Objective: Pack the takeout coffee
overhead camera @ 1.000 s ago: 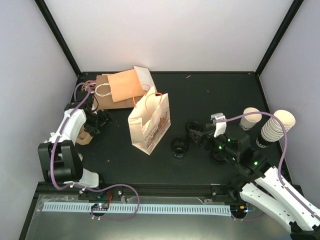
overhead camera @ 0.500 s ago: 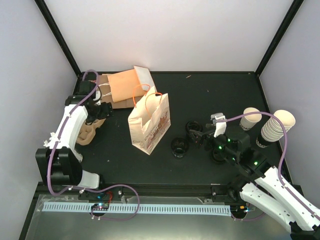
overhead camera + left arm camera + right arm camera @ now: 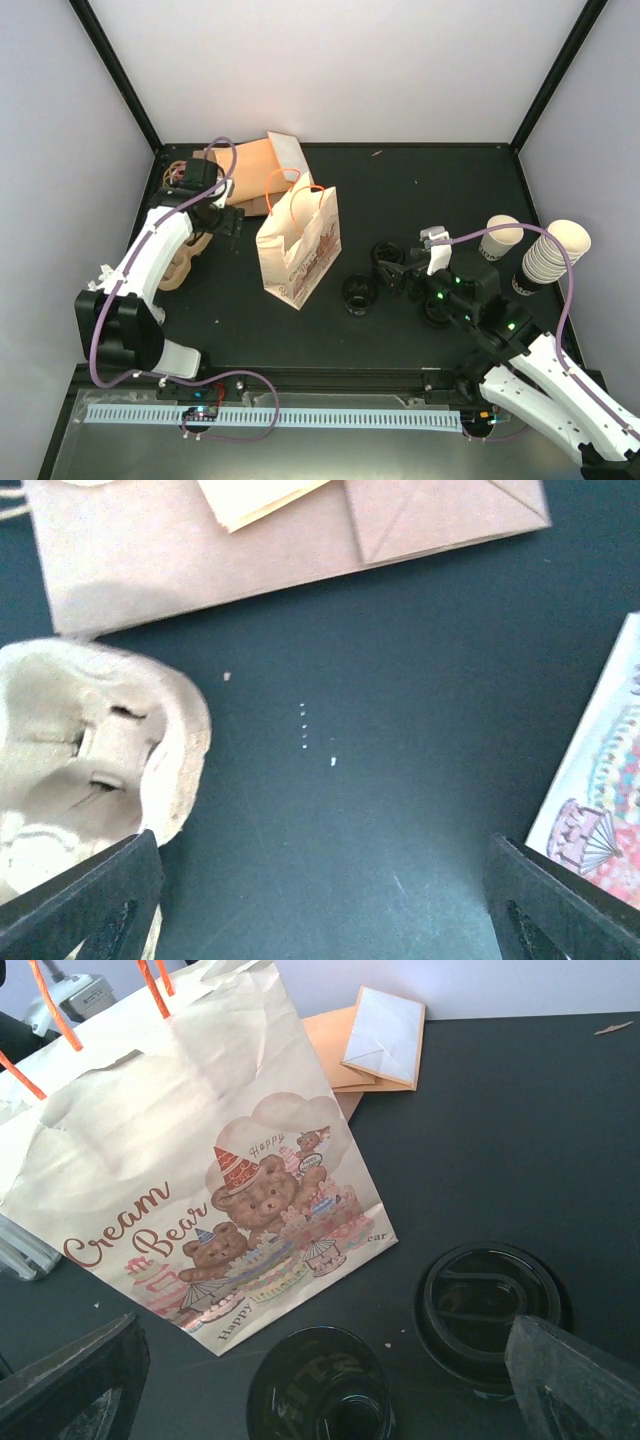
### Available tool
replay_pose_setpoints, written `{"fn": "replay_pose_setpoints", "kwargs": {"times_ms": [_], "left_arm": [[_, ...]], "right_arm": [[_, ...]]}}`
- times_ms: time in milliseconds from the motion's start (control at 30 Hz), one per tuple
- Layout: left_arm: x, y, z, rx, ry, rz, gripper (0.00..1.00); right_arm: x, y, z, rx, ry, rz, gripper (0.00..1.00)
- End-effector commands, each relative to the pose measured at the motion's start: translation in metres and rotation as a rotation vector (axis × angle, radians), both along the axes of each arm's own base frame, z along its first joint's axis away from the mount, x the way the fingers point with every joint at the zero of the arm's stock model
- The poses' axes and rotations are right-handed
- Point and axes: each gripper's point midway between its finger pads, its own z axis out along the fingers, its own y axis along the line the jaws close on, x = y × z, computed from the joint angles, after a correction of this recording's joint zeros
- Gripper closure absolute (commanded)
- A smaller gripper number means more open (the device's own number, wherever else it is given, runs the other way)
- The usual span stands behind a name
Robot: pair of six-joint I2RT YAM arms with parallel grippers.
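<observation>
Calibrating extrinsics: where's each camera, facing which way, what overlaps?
Top external: above, behind the bases, looking down at the table; left arm, right arm show.
Left wrist: on left gripper, looking down at cup carrier, flat brown bag; open fingertips show.
Right wrist: on right gripper, facing bear-print bag, black lids; open fingertips show.
Shared: all three see that bag.

Bear-print paper bag (image 3: 180, 1150), 2 black lids (image 3: 490, 1310) nearby, flat orange bag (image 3: 325, 1050) behind

Pale walls (image 3: 340, 60) are enclosing the black table (image 3: 450, 190). Black posts (image 3: 115, 75) are standing at eleven and one o'clock.
</observation>
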Motion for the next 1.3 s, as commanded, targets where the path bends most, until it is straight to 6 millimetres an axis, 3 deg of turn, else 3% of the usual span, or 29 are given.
{"fn": "replay_pose_setpoints", "kwargs": {"times_ms": [0,167,467,633,733,867,1133,1267], "left_arm": [[0.009,-0.016,0.022,0.06,-0.145,-0.179,0.09],[0.013,-0.011,0.012,0.102,-0.111,-0.191,0.15],[0.022,-0.012,-0.025,0.121,0.081,-0.203,0.42],[0.029,0.007,-0.03,0.217,0.096,-0.137,0.4],[0.032,0.014,-0.026,0.188,0.066,-0.099,0.34],[0.033,0.03,-0.031,0.156,0.078,-0.059,0.34],[0.037,0.057,-0.053,0.103,0.139,0.019,0.46],[0.038,0.059,-0.061,0.049,0.163,0.023,0.48]], "right_arm": [[0.0,0.002,0.011,0.014,-0.035,0.017,0.0],[0.0,0.003,0.01,0.011,-0.033,0.023,0.0],[0.0,0.002,0.01,0.005,-0.032,0.02,0.0],[-0.002,0.0,0.01,0.001,-0.031,0.018,0.0],[-0.002,0.0,0.008,-0.003,-0.027,0.018,0.0],[-0.002,0.001,0.009,-0.002,-0.027,0.024,0.0],[-0.002,0.007,0.015,-0.005,-0.025,0.049,0.0],[-0.002,0.009,0.016,-0.006,-0.022,0.06,0.0]]}}
